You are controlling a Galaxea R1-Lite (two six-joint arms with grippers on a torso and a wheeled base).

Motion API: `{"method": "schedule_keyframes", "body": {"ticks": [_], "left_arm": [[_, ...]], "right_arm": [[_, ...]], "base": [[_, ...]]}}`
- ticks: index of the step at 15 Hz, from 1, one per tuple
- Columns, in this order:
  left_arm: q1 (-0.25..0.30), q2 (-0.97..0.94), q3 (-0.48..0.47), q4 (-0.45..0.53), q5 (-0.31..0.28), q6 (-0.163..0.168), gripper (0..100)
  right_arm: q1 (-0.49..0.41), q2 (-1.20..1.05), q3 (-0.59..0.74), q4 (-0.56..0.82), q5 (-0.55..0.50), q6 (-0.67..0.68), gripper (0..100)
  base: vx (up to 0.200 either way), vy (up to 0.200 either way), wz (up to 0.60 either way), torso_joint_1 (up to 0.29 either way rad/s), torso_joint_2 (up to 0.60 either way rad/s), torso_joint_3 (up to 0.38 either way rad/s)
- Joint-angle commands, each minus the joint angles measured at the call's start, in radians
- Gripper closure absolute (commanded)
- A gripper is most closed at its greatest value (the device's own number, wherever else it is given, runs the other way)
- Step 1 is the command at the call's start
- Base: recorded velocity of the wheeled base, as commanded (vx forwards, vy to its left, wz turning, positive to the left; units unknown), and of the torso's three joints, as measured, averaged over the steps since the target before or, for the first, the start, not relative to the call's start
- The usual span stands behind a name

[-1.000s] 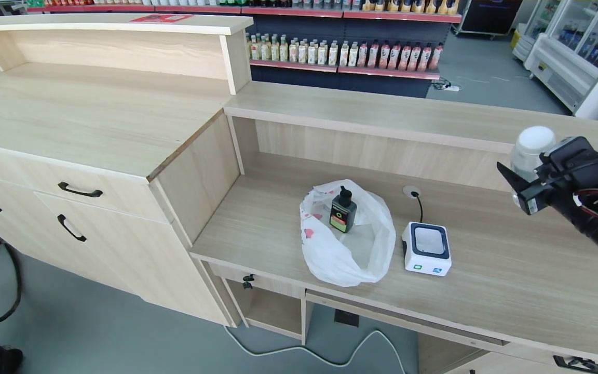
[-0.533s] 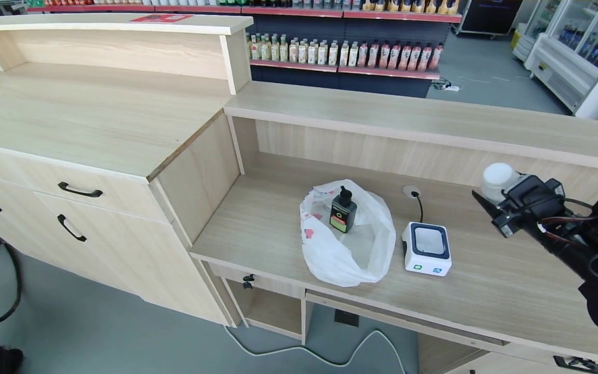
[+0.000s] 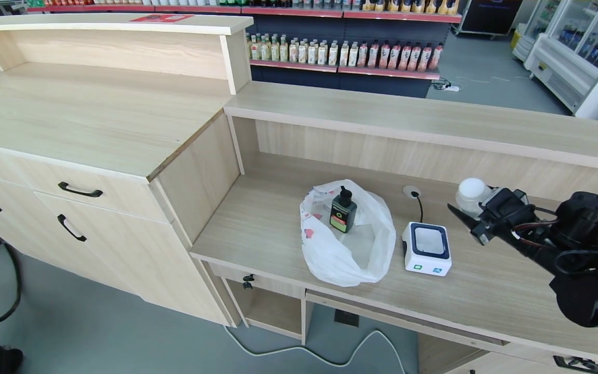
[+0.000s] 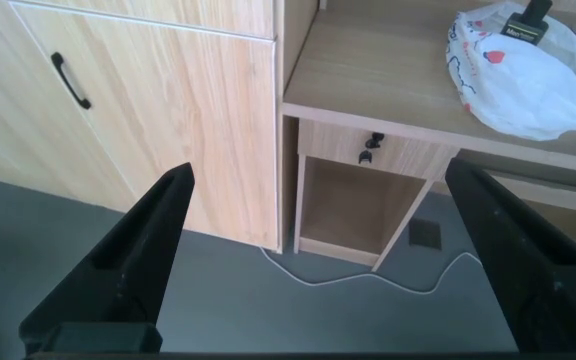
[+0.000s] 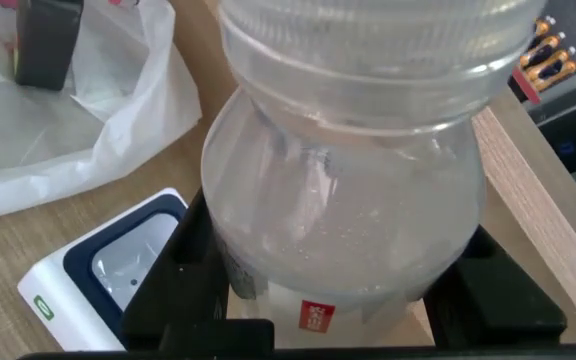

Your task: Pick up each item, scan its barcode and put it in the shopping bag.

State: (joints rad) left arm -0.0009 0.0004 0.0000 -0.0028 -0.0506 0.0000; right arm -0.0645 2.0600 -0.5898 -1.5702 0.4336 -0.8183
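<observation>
- The right gripper sat at the centre right of the head view, fingers clenched on a clear plastic jar with a white lid.
- The jar hung above the wooden counter, just right of the scanner and apart from it.
- The lid end pointed up and a little toward the upper left of the head view; the long axis looked close to upright, though the gripper hid most of the body there.
- Up close in the right wrist view, the jar showed a see-through body and a pale label with a small red mark low down, the writing too small to read.
- The white shopping bag, printed with red marks, lay open at the frame's centre, just left of the scanner.
- A dark pump bottle stood upright inside the bag, pump on top, with a green and red label whose print could not be made out.
- The left gripper stayed raised, out of the head view, fingers spread wide and grasping nothing.
</observation>
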Motion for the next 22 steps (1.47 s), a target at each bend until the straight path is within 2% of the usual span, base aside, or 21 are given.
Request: {"method": "schedule_keyframes", "body": {"ticks": [1, 7, 10, 22], "left_arm": [[-0.001, 0.0, 0.0, 0.0, 0.0, 0.0, 0], [-0.001, 0.0, 0.0, 0.0, 0.0, 0.0, 0], [-0.001, 0.0, 0.0, 0.0, 0.0, 0.0, 0], [-0.001, 0.0, 0.0, 0.0, 0.0, 0.002, 0]], "right_arm": [[-0.003, 0.052, -0.039, -0.001, 0.025, -0.001, 100], [-0.015, 0.112, -0.084, -0.001, 0.114, -0.001, 100], [-0.032, 0.14, -0.124, -0.001, 0.192, 0.004, 100], [-0.04, 0.247, -0.266, -0.001, 0.205, 0.051, 100]], "base": [[0.0, 0.0, 0.0, 0.0, 0.0, 0.0], [0.0, 0.0, 0.0, 0.0, 0.0, 0.0], [0.0, 0.0, 0.0, 0.0, 0.0, 0.0], [0.0, 0.0, 0.0, 0.0, 0.0, 0.0]]}}
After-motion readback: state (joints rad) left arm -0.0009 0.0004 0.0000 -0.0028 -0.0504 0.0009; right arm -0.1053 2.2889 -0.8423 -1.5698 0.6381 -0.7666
